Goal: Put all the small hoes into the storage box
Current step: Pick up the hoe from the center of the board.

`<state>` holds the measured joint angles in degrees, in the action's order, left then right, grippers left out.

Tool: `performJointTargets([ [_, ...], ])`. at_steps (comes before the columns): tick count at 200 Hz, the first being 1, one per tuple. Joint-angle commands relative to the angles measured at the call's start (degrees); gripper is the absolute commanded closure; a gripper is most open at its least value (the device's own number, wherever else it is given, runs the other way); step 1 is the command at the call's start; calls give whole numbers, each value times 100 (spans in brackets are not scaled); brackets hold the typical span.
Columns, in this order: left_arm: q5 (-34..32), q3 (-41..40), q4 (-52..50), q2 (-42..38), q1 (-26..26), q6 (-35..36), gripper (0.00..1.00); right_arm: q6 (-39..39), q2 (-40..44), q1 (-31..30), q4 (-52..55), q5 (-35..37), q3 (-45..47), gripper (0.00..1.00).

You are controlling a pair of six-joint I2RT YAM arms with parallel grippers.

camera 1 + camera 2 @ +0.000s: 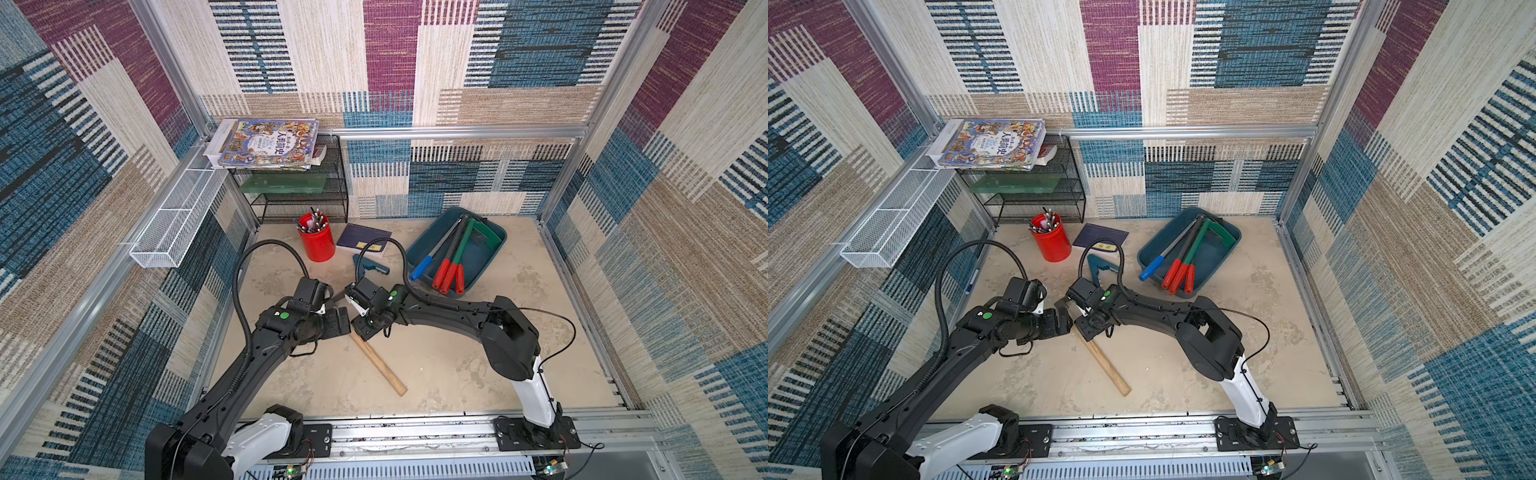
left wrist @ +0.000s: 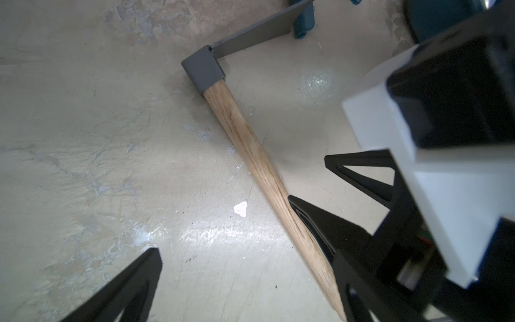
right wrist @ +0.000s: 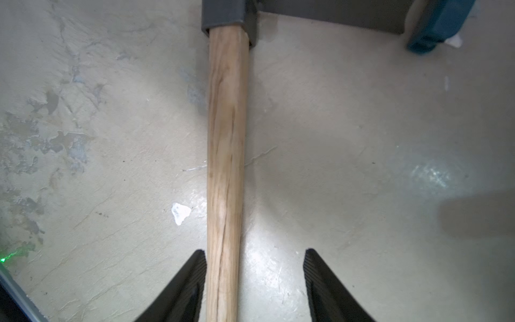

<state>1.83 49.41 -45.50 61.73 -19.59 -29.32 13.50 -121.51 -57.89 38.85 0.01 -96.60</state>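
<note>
You have a small hoe [image 3: 225, 139] with a pale, dark-streaked wooden handle and grey head on a blotchy beige table [image 1: 457, 365]. The storage box [image 1: 478, 259] is teal-blue; the tools [image 1: 464, 243] in it have red and blue grips and green shafts. The pen cup [image 1: 318, 245] is red, the notebook [image 1: 362, 237] navy, and the walls [image 1: 540, 50] a patchwork of striped blue, maroon and cream

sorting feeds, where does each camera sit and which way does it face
Top views: high above the robot's base, looking down at the table; left pincer, right pincer, small hoe, storage box.
Left wrist: on left arm, facing down at the hoe; own finger and right pincer show.
Right wrist: on right arm, facing down along the handle; own open fingers show.
Shared: both wrist views show handle and grey blade.
</note>
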Motion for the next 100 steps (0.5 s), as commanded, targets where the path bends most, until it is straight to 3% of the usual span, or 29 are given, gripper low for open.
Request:
performJointTargets([
  [1,-77,-82,-159,-97,18,106,0,89,-187,-56,143,25,-197,41],
  [100,27,-208,-209,-322,68,23,0,422,-864,-147,425,259,-878,47],
])
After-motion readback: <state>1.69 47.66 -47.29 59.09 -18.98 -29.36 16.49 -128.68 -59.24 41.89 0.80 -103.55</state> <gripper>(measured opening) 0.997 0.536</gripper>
